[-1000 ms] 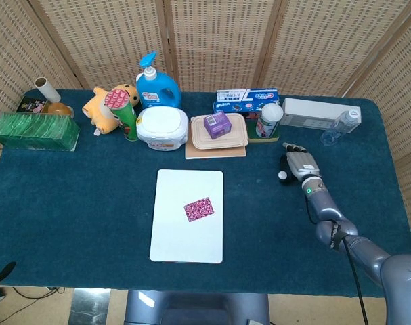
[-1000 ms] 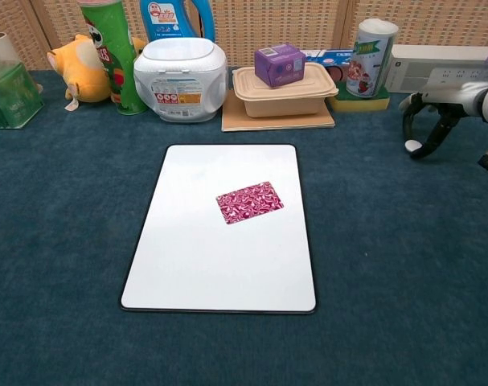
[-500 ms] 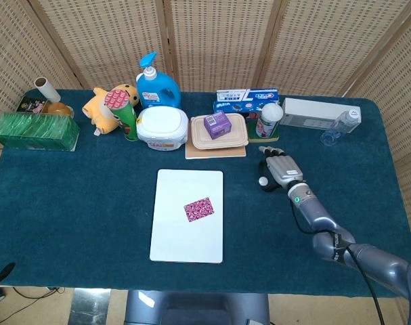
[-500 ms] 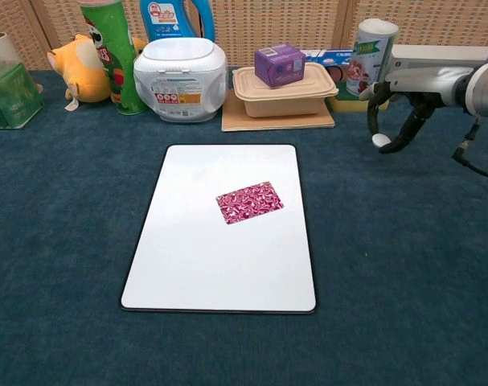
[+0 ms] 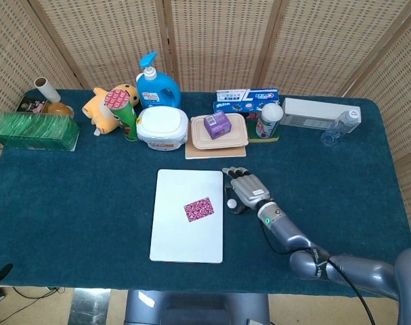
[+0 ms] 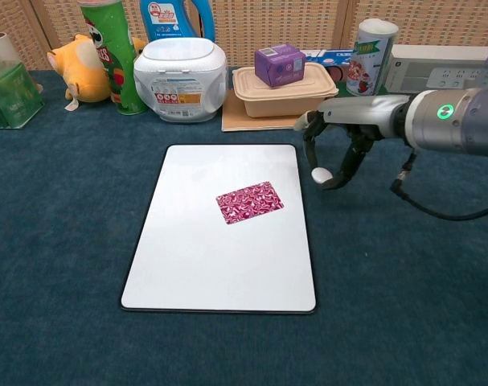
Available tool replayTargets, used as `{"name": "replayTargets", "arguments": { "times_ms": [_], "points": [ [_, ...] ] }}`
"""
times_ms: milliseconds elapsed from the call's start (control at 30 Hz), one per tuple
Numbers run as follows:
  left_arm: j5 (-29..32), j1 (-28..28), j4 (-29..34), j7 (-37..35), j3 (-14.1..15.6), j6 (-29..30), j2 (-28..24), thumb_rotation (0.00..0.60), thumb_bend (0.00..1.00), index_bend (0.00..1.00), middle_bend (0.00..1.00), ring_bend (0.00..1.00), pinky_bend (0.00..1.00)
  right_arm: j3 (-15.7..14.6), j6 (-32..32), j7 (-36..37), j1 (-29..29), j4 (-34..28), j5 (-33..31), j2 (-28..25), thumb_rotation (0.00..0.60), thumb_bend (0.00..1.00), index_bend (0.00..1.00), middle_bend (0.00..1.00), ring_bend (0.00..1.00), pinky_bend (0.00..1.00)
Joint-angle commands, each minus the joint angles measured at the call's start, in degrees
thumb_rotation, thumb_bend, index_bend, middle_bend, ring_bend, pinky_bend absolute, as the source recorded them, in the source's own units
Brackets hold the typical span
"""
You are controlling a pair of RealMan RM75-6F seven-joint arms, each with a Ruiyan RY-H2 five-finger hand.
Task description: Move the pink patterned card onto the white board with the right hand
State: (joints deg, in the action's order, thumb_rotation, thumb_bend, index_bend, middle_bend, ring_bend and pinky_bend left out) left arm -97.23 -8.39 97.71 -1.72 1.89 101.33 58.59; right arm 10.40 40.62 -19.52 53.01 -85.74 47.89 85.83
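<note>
The pink patterned card lies flat near the middle of the white board. My right hand hovers just off the board's right edge, level with its upper part, fingers apart and pointing down, holding nothing. It is to the right of the card and not touching it. Only a dark tip of my left hand is visible, at the head view's lower left edge.
Along the back stand a green box, a plush toy, a chips can, a blue bottle, a white tub, a lunch box with a purple carton, a cup, a white power strip.
My right hand has swept left across the table, from the right side near the cup to the board's right edge. The card and board have not moved.
</note>
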Motion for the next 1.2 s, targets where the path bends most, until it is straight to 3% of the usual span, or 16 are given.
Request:
{"name": "replayTargets", "arguments": {
  "times_ms": [33, 600, 1200],
  "points": [
    [0.1, 0.0, 0.0, -0.2, 0.0, 0.0, -0.1, 0.6, 0.05, 0.0, 0.0, 0.0, 0.02, -0.1, 1.2, -1.8, 1.6, -0.6, -1.9, 1.9, 0.6, 0.34, 0.56, 0.06, 0.0, 0.02],
    [-0.3, 0.1, -0.4, -1.3, 0.3, -0.1, -0.5, 0.6, 0.05, 0.0, 0.0, 0.0, 0.02, 1.9, 5.3, -7.0, 7.8, 1.0, -15.0, 8.7, 0.6, 0.34, 0.56, 0.06, 0.0, 0.02],
    [0.0, 0.4, -0.6, -3.0, 0.3, -0.5, -1.1, 0.6, 0.05, 0.0, 0.0, 0.0, 0.02, 2.6, 7.8, -6.1, 8.5, 3.4, -15.5, 13.1, 0.6, 0.35, 0.56, 0.06, 0.0, 0.0]
  ]
}}
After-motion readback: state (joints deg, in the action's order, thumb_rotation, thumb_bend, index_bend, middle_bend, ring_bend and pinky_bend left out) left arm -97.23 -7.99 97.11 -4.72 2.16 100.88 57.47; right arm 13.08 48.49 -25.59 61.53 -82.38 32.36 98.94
